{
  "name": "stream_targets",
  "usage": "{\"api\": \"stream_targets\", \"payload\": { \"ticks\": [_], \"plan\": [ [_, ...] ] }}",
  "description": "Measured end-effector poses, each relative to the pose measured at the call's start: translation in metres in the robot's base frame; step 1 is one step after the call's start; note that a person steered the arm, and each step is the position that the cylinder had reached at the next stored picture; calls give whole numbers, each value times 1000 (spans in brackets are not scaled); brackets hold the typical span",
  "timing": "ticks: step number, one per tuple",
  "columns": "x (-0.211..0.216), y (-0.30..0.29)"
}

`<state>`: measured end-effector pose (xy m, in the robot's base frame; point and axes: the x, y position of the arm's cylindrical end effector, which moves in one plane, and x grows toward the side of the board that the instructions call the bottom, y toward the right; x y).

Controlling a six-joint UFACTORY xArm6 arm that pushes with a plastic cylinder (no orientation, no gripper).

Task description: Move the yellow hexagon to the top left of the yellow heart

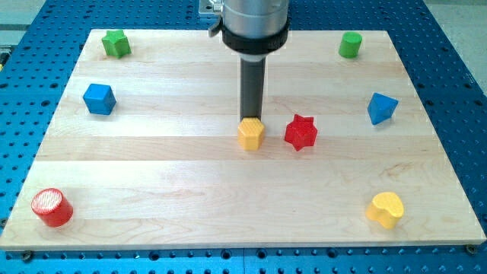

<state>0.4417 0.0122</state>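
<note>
The yellow hexagon [250,135] sits near the middle of the wooden board [152,183]. My tip [250,118] stands right at the hexagon's top edge, touching or almost touching it. The yellow heart [386,209] lies at the view's bottom right, far from the hexagon. The rod comes down from the arm's grey end at the view's top middle.
A red star [300,132] lies just right of the hexagon. A blue cube [99,99] and a green star [116,43] are at the left. A green cylinder [350,45] and a blue wedge-like block [380,108] are at the right. A red cylinder [52,207] is bottom left.
</note>
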Motion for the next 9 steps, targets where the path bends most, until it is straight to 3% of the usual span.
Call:
{"api": "stream_targets", "payload": {
  "ticks": [1, 2, 4, 6, 8, 9],
  "plan": [
    [13, -20],
    [-3, -53],
    [72, -72],
    [64, -72],
    [25, 39],
    [38, 81]
  ]
}}
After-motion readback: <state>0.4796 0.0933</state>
